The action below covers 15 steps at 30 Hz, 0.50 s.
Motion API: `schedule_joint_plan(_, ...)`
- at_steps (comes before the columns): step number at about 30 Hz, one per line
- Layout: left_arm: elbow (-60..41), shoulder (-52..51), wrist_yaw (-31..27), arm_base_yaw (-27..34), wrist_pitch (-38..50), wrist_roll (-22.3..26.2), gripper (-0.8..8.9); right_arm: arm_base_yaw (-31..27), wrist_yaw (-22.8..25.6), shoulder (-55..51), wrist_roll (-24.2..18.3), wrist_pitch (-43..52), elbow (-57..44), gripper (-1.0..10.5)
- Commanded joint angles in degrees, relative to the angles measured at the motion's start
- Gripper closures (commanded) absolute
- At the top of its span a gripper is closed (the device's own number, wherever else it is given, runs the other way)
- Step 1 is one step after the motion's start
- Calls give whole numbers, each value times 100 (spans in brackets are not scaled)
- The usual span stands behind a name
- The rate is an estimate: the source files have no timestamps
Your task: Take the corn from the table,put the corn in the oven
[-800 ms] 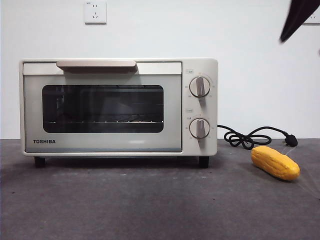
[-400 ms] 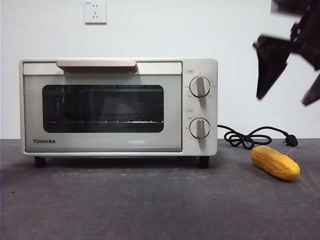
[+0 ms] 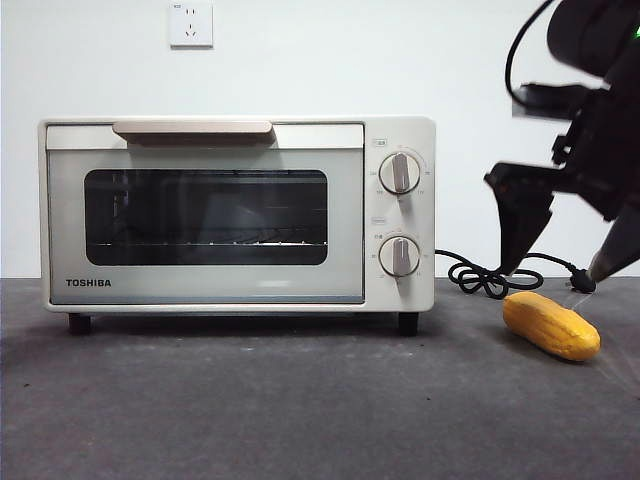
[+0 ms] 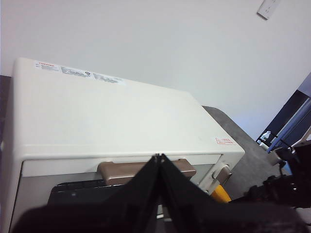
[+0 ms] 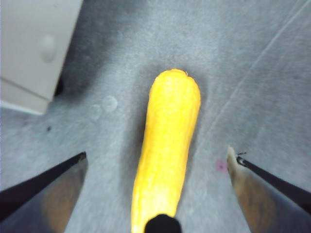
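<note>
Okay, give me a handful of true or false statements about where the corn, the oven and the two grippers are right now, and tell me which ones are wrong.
1. The corn lies on the table, outside the oven. True.
2. The oven door is open. False: it is shut, with the handle up at the top edge.
3. The right gripper is open with the corn between its jaws' line, not yet gripped. True.
4. The left gripper is holding the corn. False: it is shut on nothing, above the oven's handle side.
5. A black power cord lies on the table behind the corn. True.
</note>
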Motion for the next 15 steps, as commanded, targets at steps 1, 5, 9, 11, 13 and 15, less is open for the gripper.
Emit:
schedule_joint_plan(1,0,2,22,-26,37,85,817,9,11,223,-37,157,2,465)
schedule_joint_plan(5,0,2,22,-26,37,85,817,4,22,476,-33,339,2,465)
schedule_joint_plan(9,0,2,22,-26,37,85,817,2,24,697,-31,400,2,471)
schedule_joint_plan(11,0,2,22,-26,37,85,817,-2,24,817,-31,409,2,476)
schedule_joint_plan(13,0,2,22,-26,37,85,817,-2,24,909,-15,404,2,490)
schedule_joint_plan(15,0,2,24,-26,37,85,817,0,87,940,-15,398,2,603)
